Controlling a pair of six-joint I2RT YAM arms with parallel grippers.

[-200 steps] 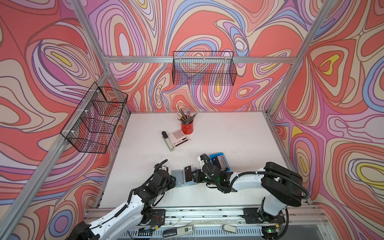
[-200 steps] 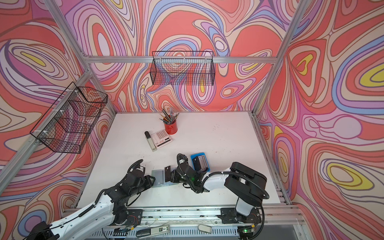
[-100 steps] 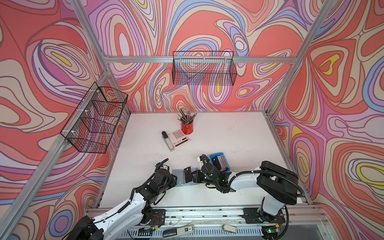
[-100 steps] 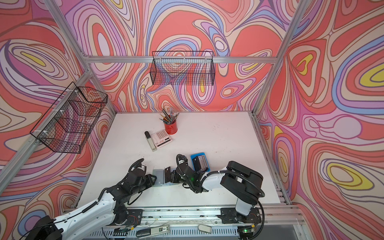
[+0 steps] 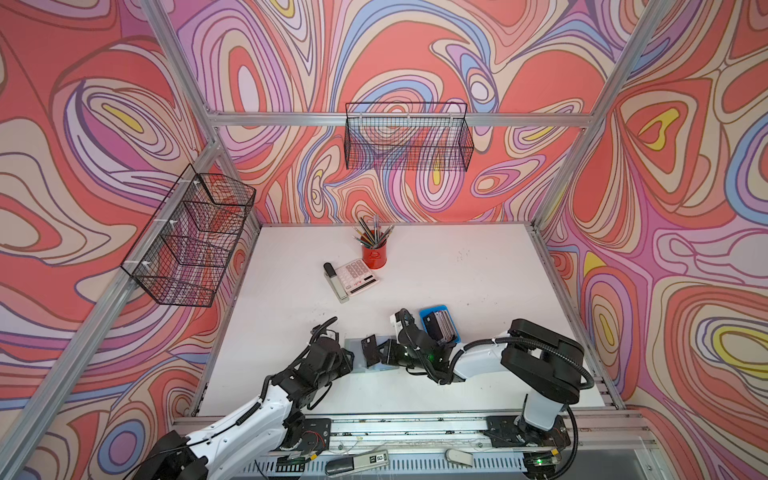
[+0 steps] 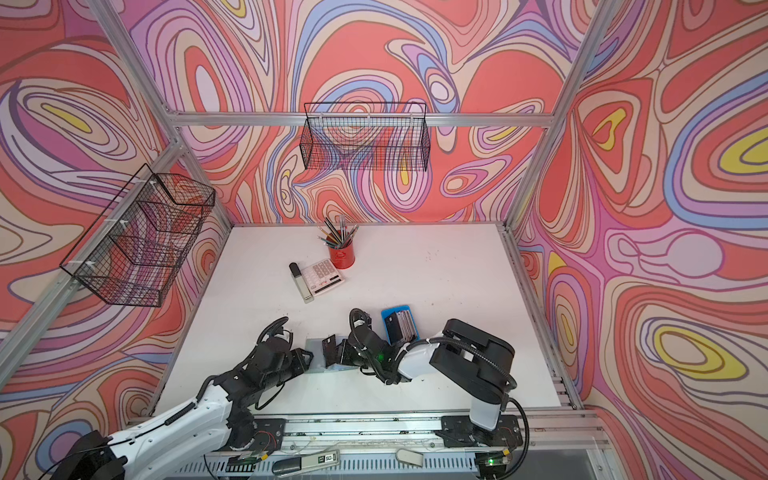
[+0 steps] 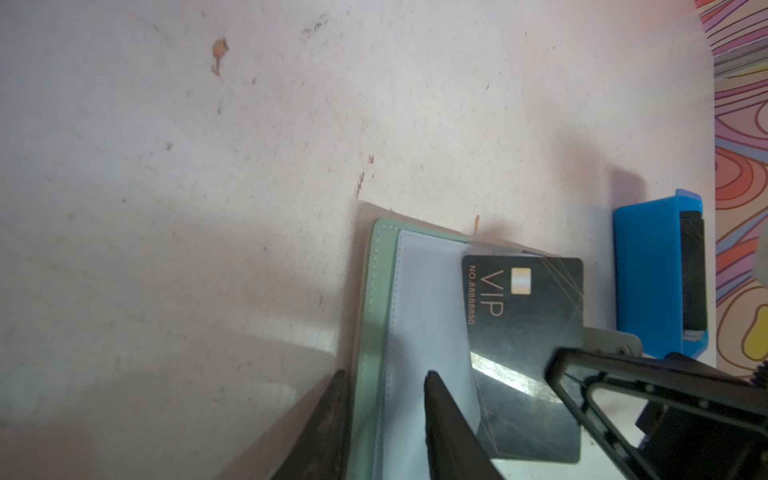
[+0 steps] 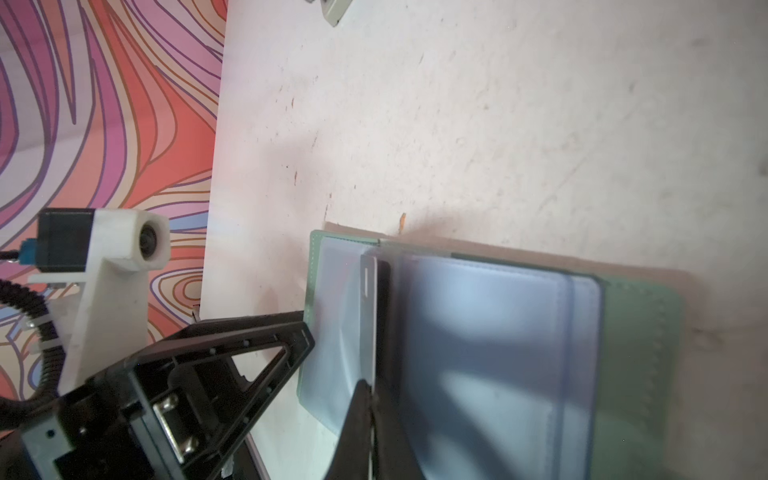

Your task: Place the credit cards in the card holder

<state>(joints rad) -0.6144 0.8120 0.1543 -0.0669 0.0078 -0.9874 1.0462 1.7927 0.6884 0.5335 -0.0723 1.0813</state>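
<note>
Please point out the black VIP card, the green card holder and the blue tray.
card (image 7: pixel 525 332), left wrist view, middle of its face.
card holder (image 7: pixel 376 291), left wrist view, green stitched border.
tray (image 7: pixel 644 270), left wrist view, blue outer wall.

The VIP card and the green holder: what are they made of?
The card looks like hard glossy plastic: a bright glare streak crosses it. The holder looks like matte leather or imitation, with stitched edges; its sleeves seem clear soft plastic, faintly shiny.

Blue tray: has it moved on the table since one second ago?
No. In a top view the blue tray keeps the same spot relative to the calculator.
</note>
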